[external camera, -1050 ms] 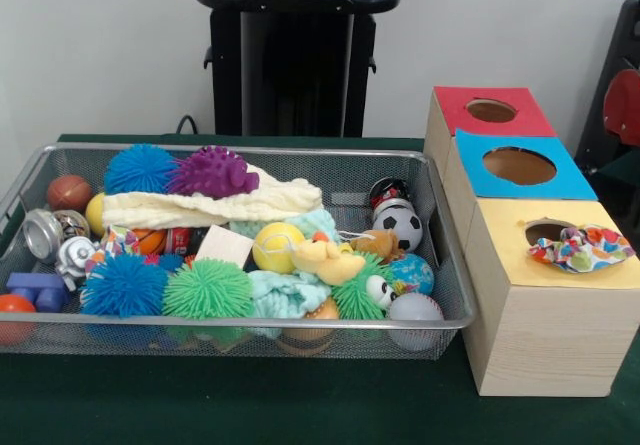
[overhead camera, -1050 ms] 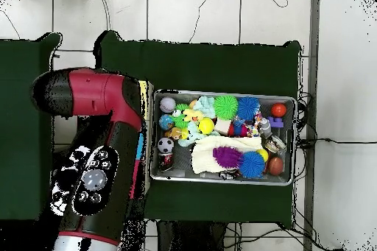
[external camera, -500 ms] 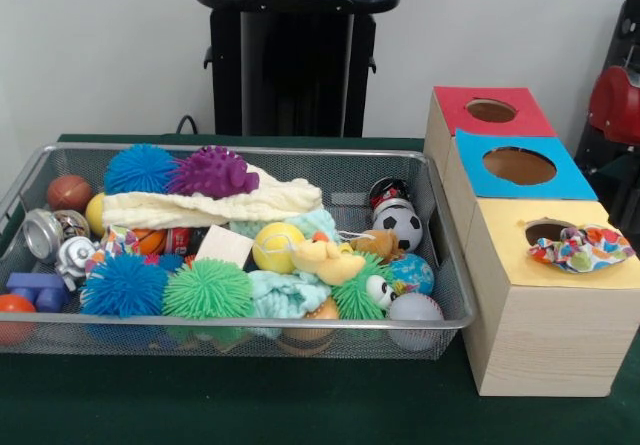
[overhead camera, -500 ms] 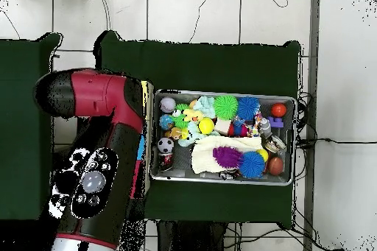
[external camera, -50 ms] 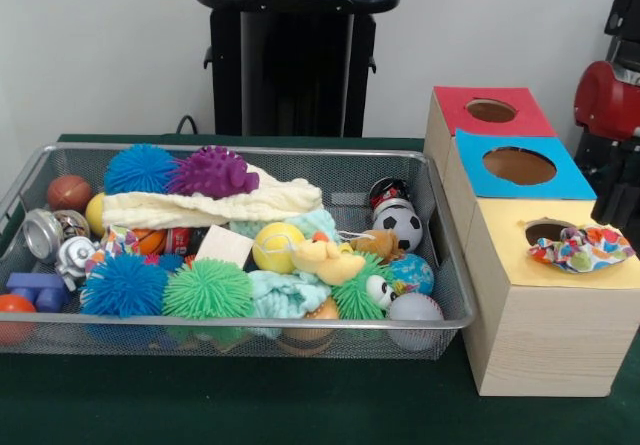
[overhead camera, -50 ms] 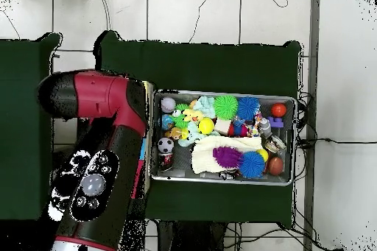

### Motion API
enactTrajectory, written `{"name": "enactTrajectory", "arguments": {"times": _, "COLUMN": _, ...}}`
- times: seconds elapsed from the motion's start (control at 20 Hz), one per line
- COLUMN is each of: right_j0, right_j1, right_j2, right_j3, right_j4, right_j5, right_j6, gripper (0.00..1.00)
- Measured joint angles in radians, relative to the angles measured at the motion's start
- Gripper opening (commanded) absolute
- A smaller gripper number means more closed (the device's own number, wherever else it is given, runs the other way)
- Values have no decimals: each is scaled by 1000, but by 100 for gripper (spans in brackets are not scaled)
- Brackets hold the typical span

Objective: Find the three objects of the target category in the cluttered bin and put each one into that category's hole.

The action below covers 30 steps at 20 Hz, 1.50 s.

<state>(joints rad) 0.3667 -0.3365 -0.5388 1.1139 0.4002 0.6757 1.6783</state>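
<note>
The red and black arm (external camera, -50 ms: 608, 95) has swung further into the front view's right edge than a second ago; overhead, it (overhead camera, -50 ms: 94, 182) has shifted slightly. The bin's contents lie unchanged.

The claw itself shows only partly, at the front view's right edge, so I cannot tell how far open it is or whether it holds anything.

A multicoloured patterned cloth (external camera, -50 ms: 582, 247) lies on the yellow-topped wooden box (external camera, -50 ms: 520, 275), draped at the hole's edge rather than down inside it, just below the arm. This suggests cloths are the target. A cream knitted cloth (external camera, -50 ms: 210, 205) and a pale teal cloth (external camera, -50 ms: 285, 293) remain in the silver wire mesh bin (external camera, -50 ms: 300, 322), well away from the arm, across the green bench (external camera, -50 ms: 250, 405).

Risks: the draped cloth could block the hole, and lifting the cream cloth could tip off the purple spiky ball (external camera, -50 ms: 213, 172) resting on it.

Only the front view shows the boxes clearly; overhead, the arm hides most of them.
</note>
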Motion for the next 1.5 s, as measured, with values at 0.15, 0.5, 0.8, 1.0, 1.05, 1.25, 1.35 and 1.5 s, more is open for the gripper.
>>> {"name": "enactTrajectory", "arguments": {"times": 0.15, "right_j0": 0, "right_j1": 0, "right_j2": -1, "right_j3": 16, "right_j4": 0, "right_j5": -1, "right_j6": 0, "gripper": 0}}
{"name": "enactTrajectory", "arguments": {"times": 0.5, "right_j0": -2, "right_j1": 2, "right_j2": -1, "right_j3": 48, "right_j4": 0, "right_j5": -15, "right_j6": 0, "gripper": 0}}
{"name": "enactTrajectory", "arguments": {"times": 0.8, "right_j0": -5, "right_j1": 4, "right_j2": -1, "right_j3": 74, "right_j4": 0, "right_j5": -52, "right_j6": 0, "gripper": 0}}
{"name": "enactTrajectory", "arguments": {"times": 1.0, "right_j0": -9, "right_j1": 4, "right_j2": 4, "right_j3": 95, "right_j4": 0, "right_j5": -91, "right_j6": 0, "gripper": 0}}
{"name": "enactTrajectory", "arguments": {"times": 1.05, "right_j0": -10, "right_j1": 4, "right_j2": 6, "right_j3": 101, "right_j4": 0, "right_j5": -100, "right_j6": 0, "gripper": 0}}
{"name": "enactTrajectory", "arguments": {"times": 1.25, "right_j0": -13, "right_j1": 4, "right_j2": 17, "right_j3": 117, "right_j4": 0, "right_j5": -128, "right_j6": 0, "gripper": 0}}
{"name": "enactTrajectory", "arguments": {"times": 1.35, "right_j0": -14, "right_j1": 4, "right_j2": 25, "right_j3": 126, "right_j4": 0, "right_j5": -139, "right_j6": 0, "gripper": 0}}
{"name": "enactTrajectory", "arguments": {"times": 1.5, "right_j0": -15, "right_j1": 3, "right_j2": 41, "right_j3": 138, "right_j4": 0, "right_j5": -150, "right_j6": 0, "gripper": 0}}
